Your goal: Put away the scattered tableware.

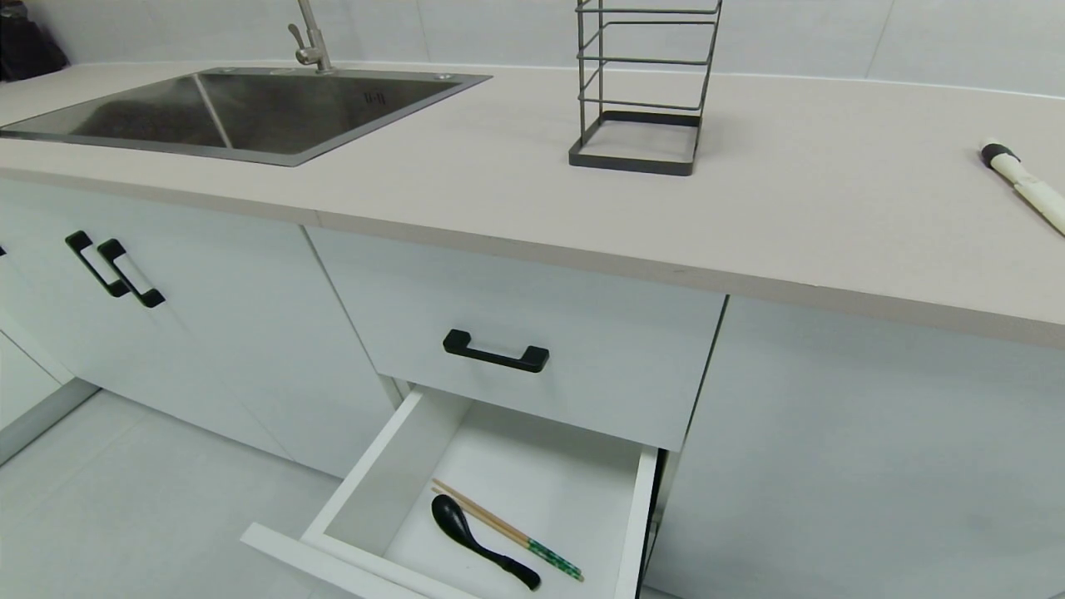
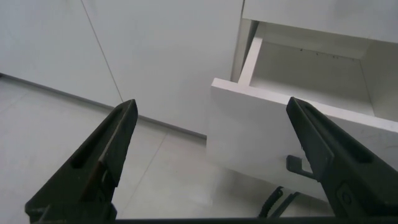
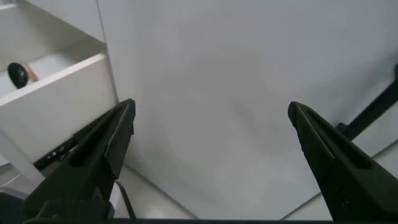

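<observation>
Lying in the pulled-out lower drawer (image 1: 366, 491) were a black spoon (image 1: 482, 541) & chopsticks (image 1: 507, 531), side by side. L gripper (image 2: 211, 106) was spread wide, facing the drawer front; R gripper (image 3: 210, 106) spread too, by the cabinet face. White-handled utensil (image 1: 1025, 185) sat on tabletop (image 1: 832, 208).

Left end effector (image 2: 212, 104) and right end effector (image 3: 211, 106), each with dark fingers spread wide apart

One black spoon (image 1: 482, 547), two chopsticks (image 1: 507, 530), one open drawer (image 1: 641, 516), one sink (image 1: 291, 108), one wire rack (image 1: 632, 165), one pale-handled utensil (image 1: 1027, 187)
</observation>
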Motion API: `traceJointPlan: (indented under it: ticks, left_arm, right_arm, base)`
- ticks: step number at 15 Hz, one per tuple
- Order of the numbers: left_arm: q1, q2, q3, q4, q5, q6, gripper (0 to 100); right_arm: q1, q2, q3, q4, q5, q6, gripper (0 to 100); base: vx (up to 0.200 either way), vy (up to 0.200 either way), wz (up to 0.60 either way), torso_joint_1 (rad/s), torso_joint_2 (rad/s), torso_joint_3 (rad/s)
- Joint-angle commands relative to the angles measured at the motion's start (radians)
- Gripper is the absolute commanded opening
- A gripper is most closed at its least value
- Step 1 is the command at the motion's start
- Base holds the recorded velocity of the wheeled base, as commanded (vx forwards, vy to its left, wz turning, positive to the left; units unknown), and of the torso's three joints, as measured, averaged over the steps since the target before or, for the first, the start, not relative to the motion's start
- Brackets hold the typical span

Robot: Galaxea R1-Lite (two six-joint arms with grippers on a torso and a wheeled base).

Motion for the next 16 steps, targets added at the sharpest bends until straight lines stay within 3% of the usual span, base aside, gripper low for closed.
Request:
traceJointPlan:
  ticks: [1, 2, 3, 5, 6, 7, 11, 13, 16]
  left_arm:
    - [0.001, 0.0, -0.005, -0.138, -0.04, 0.007, 100]
    - [0.001, 0.002, -0.02, -0.266, -0.11, 0.019, 100]
    - [0.004, 0.026, -0.075, -0.237, -0.199, 0.022, 100]
    - [-0.004, 0.094, -0.175, -0.065, -0.26, 0.006, 100]
    - [-0.044, 0.189, -0.27, 0.074, -0.323, -0.001, 100]
    - [-0.055, 0.258, -0.308, 0.105, -0.345, 0.001, 100]
    - [-0.076, 0.517, -0.327, 0.122, -0.359, 0.001, 100]
    - [-0.087, 0.629, -0.328, 0.189, -0.359, 0.007, 100]
    - [-0.17, 0.727, -0.324, 0.272, -0.357, 0.01, 100]
  right_arm:
    - [-0.007, -0.033, 0.006, 0.054, -0.053, 0.016, 100]
    - [-0.007, -0.033, 0.006, 0.071, -0.091, 0.035, 100]
    - [-0.007, -0.033, 0.006, 0.079, -0.11, 0.075, 100]
    - [-0.007, -0.033, 0.006, 0.079, -0.13, 0.103, 100]
    - [-0.007, -0.033, 0.006, 0.08, -0.173, 0.137, 100]
    - [-0.007, -0.033, 0.006, 0.08, -0.199, 0.163, 100]
    - [-0.007, -0.033, 0.006, 0.083, -0.205, 0.18, 100]
    - [-0.007, -0.032, 0.006, 0.086, -0.205, 0.098, 100]
    - [-0.007, -0.033, 0.006, 0.085, -0.222, 0.115, 100]
  base:
    - [0.0, 0.0, 0.0, 0.0, 0.0, 0.0]
    - [0.0, 0.0, 0.0, 0.0, 0.0, 0.0]
    - [0.0, 0.0, 0.0, 0.0, 0.0, 0.0]
    - [0.0, 0.0, 0.0, 0.0, 0.0, 0.0]
    - [0.0, 0.0, 0.0, 0.0, 0.0, 0.0]
    - [0.0, 0.0, 0.0, 0.0, 0.0, 0.0]
    - [0.0, 0.0, 0.0, 0.0, 0.0, 0.0]
    - [0.0, 0.0, 0.0, 0.0, 0.0, 0.0]
    - [0.0, 0.0, 0.0, 0.0, 0.0, 0.0]
